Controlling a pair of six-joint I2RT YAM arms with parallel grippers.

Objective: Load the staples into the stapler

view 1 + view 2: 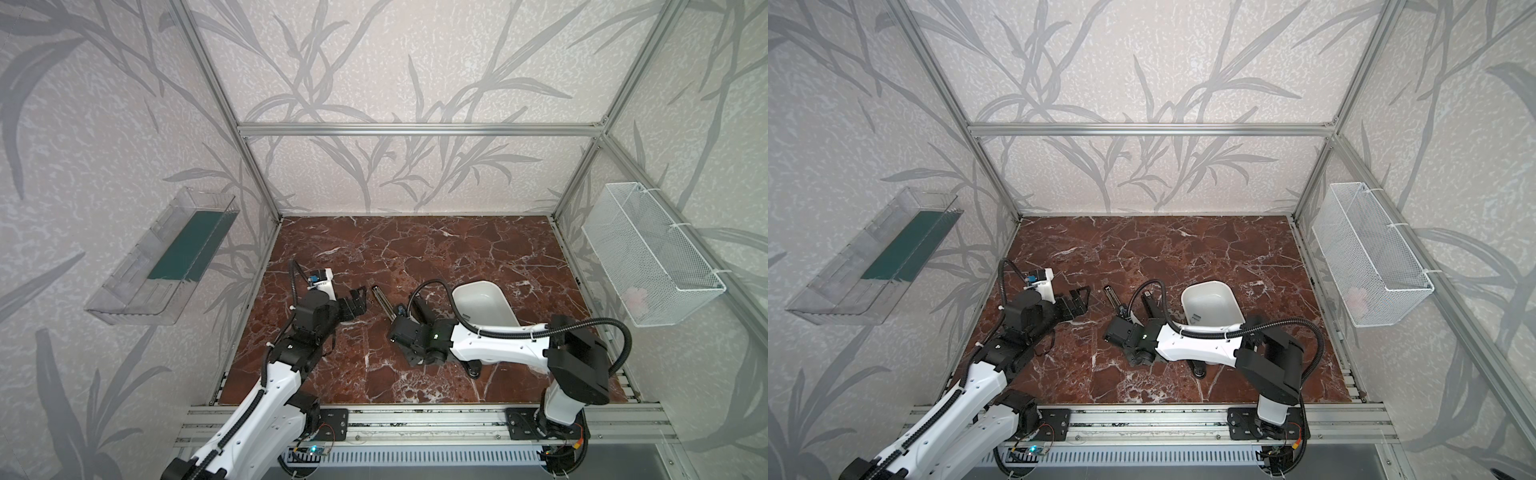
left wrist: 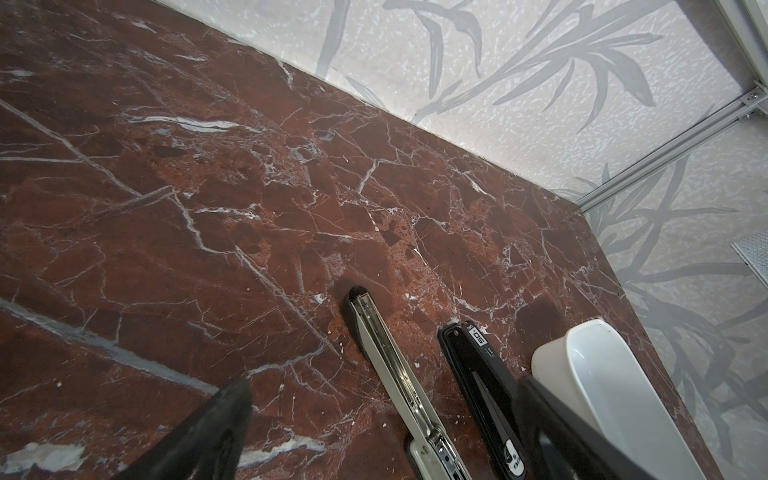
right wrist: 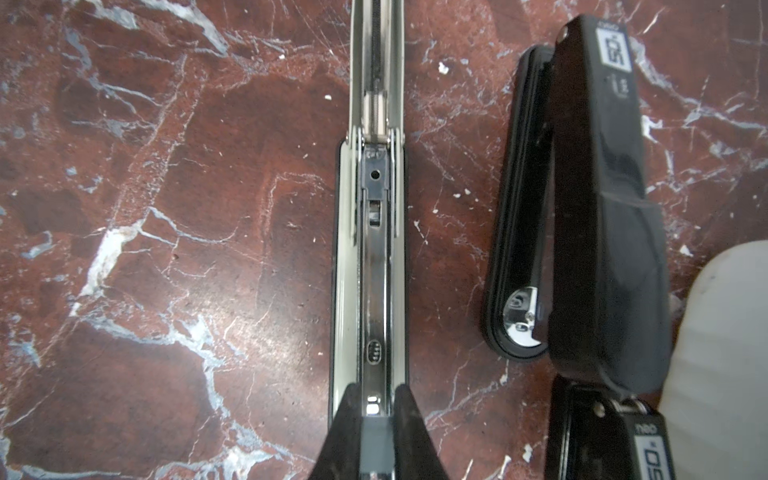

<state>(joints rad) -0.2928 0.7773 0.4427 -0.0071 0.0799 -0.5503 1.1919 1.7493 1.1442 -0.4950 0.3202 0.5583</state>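
Right hand (image 3: 377,395) pinched on the staples (image 3: 376,434), fingertips directly over the open stapler (image 3: 376,249) magazine channel on the bench (image 1: 415,257). Left hand (image 1: 358,304) spread wide, just beside the stapler.

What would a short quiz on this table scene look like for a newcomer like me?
1. True or false: the left pincer is shut.
2. What sits beside the black stapler, on its side away from the open stapler? A) a white tub B) a blue mug C) a roll of tape
3. Fill in: the right pincer is shut, with its tips over the ____ stapler.

Key: 1 false, its jaws stand wide apart; 2 A; 3 open.
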